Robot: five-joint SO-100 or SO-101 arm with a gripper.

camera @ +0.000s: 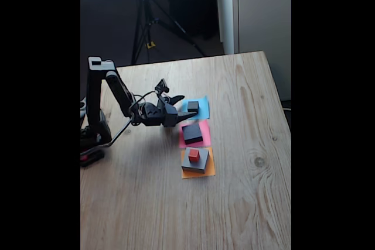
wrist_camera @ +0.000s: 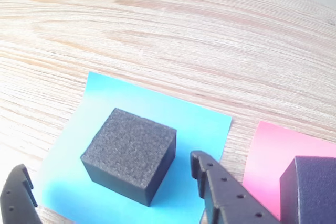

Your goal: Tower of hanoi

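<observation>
The tower of hanoi is spread over three paper squares. A small dark grey block point(camera: 193, 106) point(wrist_camera: 130, 153) sits on the blue paper point(camera: 202, 108) point(wrist_camera: 178, 119). On the pink paper point(camera: 204, 134) point(wrist_camera: 270, 153) is the medium black block point(camera: 192, 133) point(wrist_camera: 312, 187). The wide flat grey block point(camera: 195, 162) lies on the orange paper point(camera: 198, 173), with the tiny red cube point(camera: 194, 155) on top. My gripper point(camera: 187, 106) point(wrist_camera: 110, 174) is open, and its fingertips point(wrist_camera: 202, 163) straddle the dark grey block from the left of the fixed view, touching nothing.
The arm's base point(camera: 94, 136) stands at the left edge of the wooden table point(camera: 246, 203). A tripod point(camera: 149, 24) stands on the floor behind the table. Bare wood stretches to the right of the papers and towards the front.
</observation>
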